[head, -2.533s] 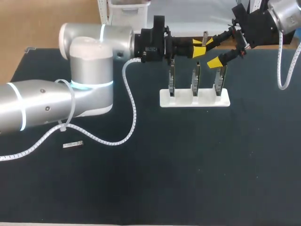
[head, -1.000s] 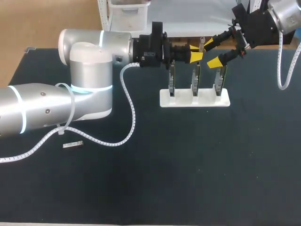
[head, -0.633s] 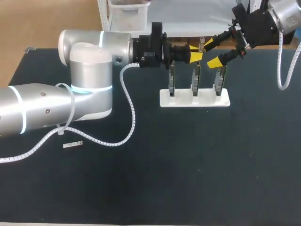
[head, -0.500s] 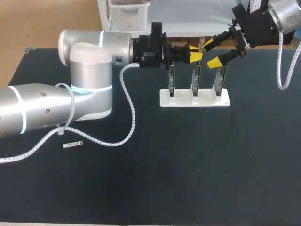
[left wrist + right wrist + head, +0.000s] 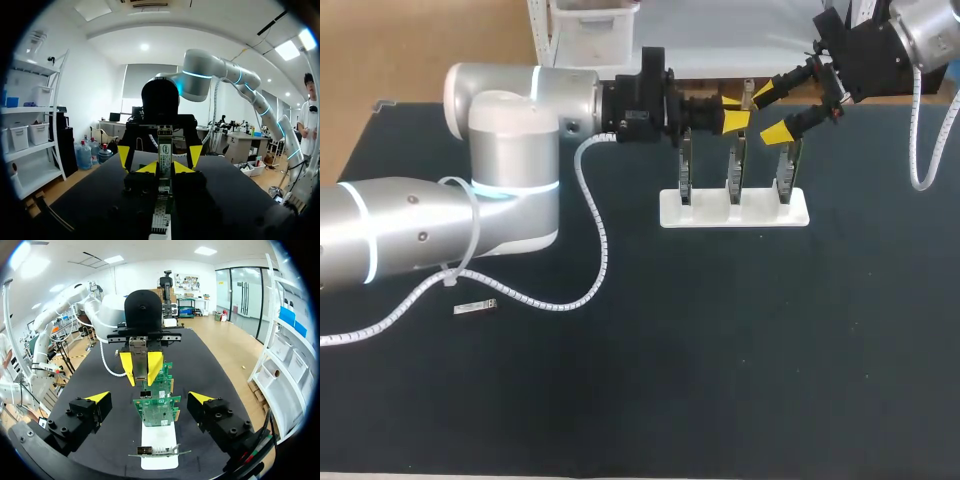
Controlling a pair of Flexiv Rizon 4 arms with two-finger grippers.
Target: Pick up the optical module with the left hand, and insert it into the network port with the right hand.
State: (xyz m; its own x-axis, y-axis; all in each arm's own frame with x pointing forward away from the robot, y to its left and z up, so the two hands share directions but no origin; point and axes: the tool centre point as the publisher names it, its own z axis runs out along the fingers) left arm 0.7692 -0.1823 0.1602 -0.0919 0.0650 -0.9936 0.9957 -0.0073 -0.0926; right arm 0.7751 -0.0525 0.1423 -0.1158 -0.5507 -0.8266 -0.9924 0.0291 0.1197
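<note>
Above the rack (image 5: 734, 208), your left arm (image 5: 510, 95) lies level, left claw (image 5: 738, 108) pinching the module (image 5: 748, 90) upright; your right claw (image 5: 772, 111) faces it, spread wide.

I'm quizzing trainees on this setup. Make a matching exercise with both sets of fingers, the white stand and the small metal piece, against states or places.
1 left fingers
2 right fingers
3 white stand
4 small metal piece

A lying beside the white cable
B spread open
C shut on a metal module
D carrying three upright green boards

Pairs: 1-C, 2-B, 3-D, 4-A
</note>
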